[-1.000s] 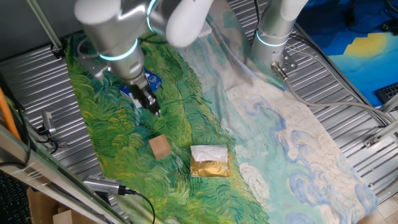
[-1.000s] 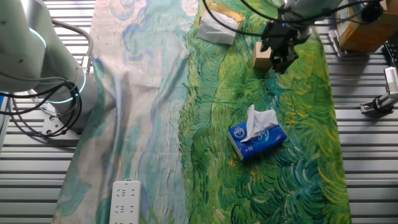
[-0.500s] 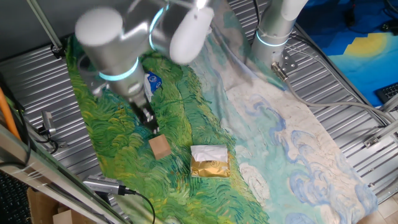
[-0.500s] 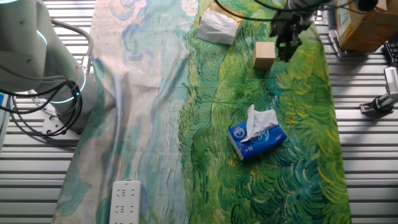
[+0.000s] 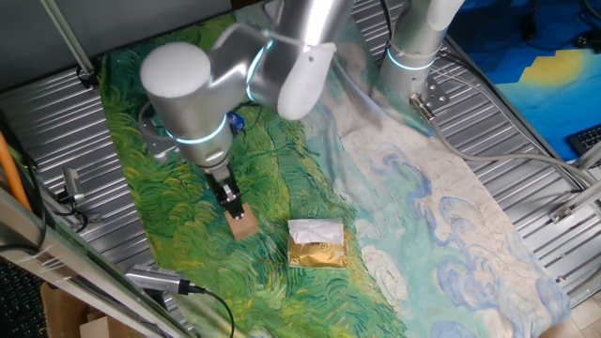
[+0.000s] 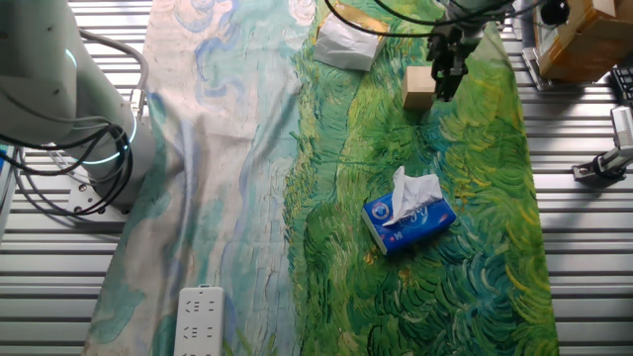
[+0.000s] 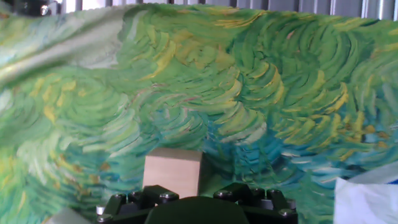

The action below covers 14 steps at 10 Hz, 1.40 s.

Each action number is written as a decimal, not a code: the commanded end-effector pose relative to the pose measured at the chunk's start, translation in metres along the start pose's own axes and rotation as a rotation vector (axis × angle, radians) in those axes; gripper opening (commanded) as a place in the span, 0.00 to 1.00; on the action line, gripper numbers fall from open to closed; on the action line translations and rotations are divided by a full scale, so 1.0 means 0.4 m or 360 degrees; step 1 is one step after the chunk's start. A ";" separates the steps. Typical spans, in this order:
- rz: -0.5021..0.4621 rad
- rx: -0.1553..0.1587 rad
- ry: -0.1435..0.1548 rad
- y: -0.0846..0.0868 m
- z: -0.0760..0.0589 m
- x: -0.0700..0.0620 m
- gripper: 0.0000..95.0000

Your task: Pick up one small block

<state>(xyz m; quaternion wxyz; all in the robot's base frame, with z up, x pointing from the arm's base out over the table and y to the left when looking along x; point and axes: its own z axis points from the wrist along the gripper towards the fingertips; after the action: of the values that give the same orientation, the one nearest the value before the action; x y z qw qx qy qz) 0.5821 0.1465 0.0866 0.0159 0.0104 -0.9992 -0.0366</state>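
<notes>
Tool (image 5: 231, 198) now hangs just beside small block (image 5: 243, 224), closer than before.

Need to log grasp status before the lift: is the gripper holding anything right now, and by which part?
It is holding nothing. The gripper is right at the block, which sits on the cloth, but no view shows the fingertips closed on its sides.

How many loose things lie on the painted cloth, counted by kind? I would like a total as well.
Wooden block: 1
Gold-and-white foil packet: 1
Blue tissue pack with white tissue sticking out: 1
White power strip: 1
Total: 4
</notes>
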 end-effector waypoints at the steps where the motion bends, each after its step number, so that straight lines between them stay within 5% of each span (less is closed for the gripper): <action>1: 0.0091 -0.0003 0.0003 0.027 0.016 0.002 0.80; 12: 0.0074 0.0016 -0.0062 0.057 0.107 0.020 0.80; 13: 0.0060 0.0037 -0.0060 0.057 0.107 0.022 0.60; 14: 0.0064 0.0052 -0.0059 0.056 0.108 0.023 0.00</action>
<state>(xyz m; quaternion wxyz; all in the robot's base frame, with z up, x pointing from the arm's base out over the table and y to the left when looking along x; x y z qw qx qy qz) 0.5710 0.1711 0.0449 -0.0024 -0.0070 -0.9998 -0.0187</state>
